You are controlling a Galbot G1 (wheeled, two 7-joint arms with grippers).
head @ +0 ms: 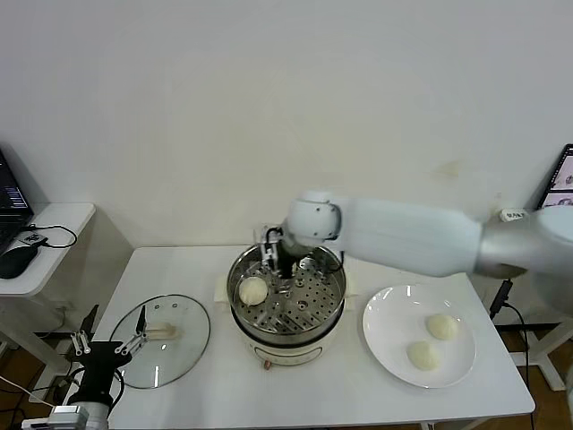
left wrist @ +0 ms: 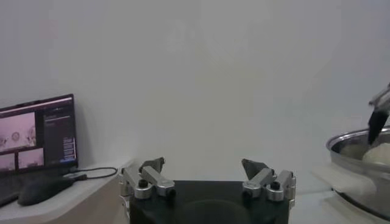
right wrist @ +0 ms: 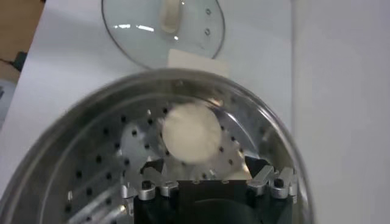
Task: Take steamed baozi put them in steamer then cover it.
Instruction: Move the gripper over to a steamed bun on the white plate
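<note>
R gripper sits inside the steamer, jaws wide & empty, baozi just beside on the tray: lift straight up w/o nudging it; L gripper idles, jaws wide, by cover.

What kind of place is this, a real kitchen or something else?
Probably a lab or office test room, not a kitchen. The steamer stands on a plain white table against a bare wall, and a side desk holds a computer mouse and a monitor.
</note>
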